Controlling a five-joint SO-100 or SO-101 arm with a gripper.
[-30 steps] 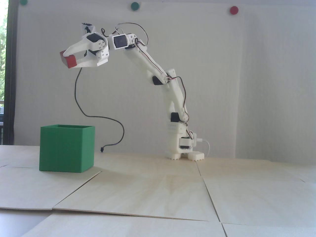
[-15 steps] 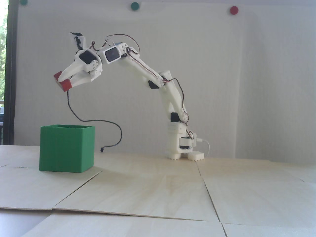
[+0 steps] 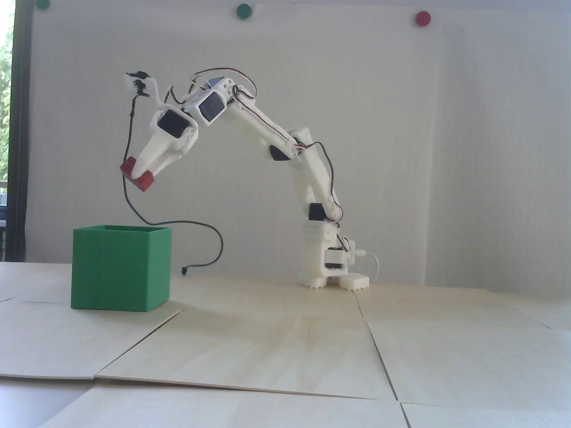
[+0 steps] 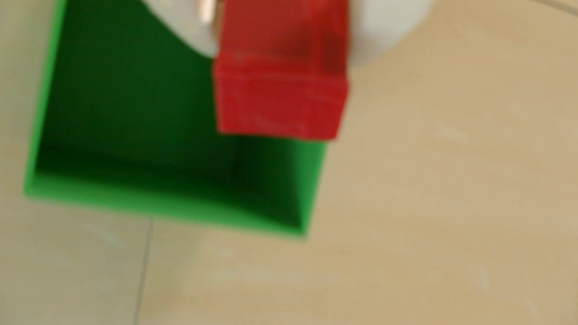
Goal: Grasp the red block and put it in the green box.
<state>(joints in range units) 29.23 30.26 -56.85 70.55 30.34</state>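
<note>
While the red block (image 3: 137,174) was held clamped in the claw (image 3: 139,173) above the green box (image 3: 120,267), it hung over the box's right-hand wall in the wrist view; if released there, the rim could be struck and the block bounced onto the worktop (image 3: 285,339).

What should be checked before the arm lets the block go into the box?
1. Block held between the fingers: ok.
2. Box open at the top, nothing seen inside in the wrist view: ok.
3. Block above the opening: not ok; the wrist view shows it over the box's right wall.
4. Block clear above the rim: ok.
5. Cable clear of the box: cannot tell.
</note>
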